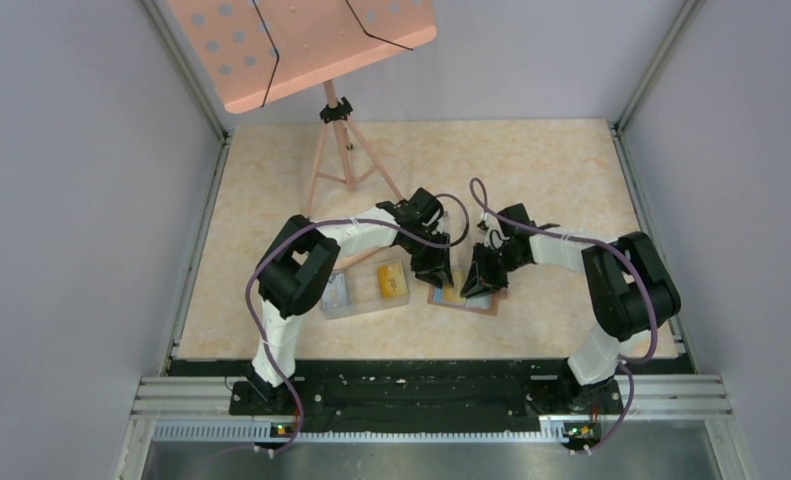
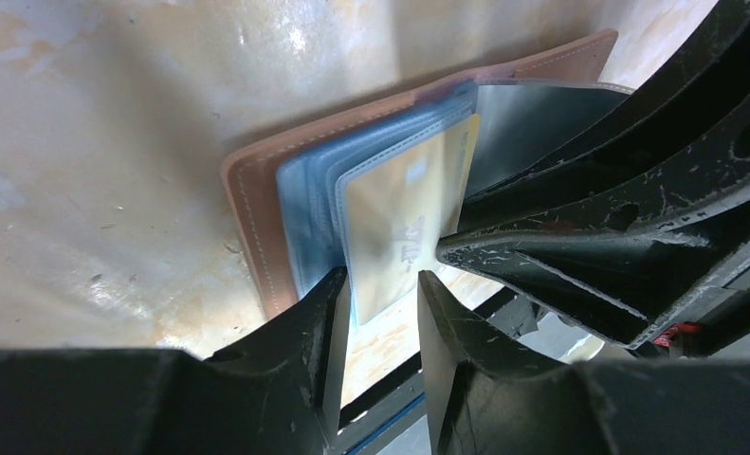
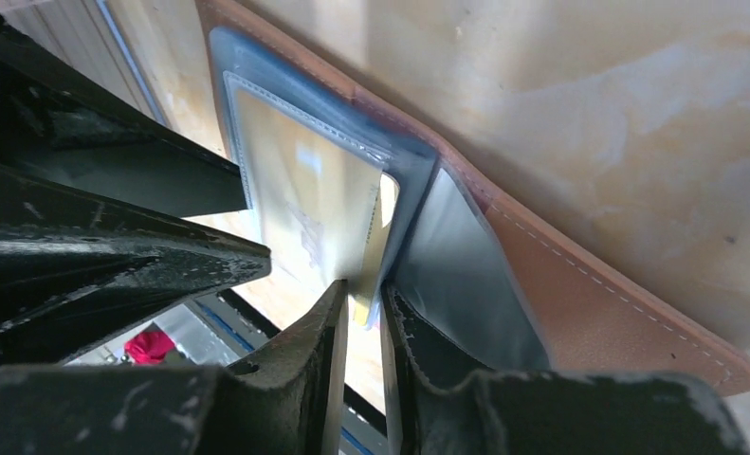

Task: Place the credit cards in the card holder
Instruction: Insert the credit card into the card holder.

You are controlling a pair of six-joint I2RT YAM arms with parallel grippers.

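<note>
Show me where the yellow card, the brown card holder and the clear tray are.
yellow card [image 2: 404,218]: left wrist view, middle of its face.
brown card holder [image 2: 249,204]: left wrist view, stitched left border.
clear tray [image 1: 371,307]: top external view, its near wall.

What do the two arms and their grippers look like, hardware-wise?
The left arm and the right arm both have bulky black joint housings joined by white links, and a looping purple cable trails along each. The left gripper and the right gripper are black, with tapered, ribbed fingers scuffed pale along the edges.
</note>
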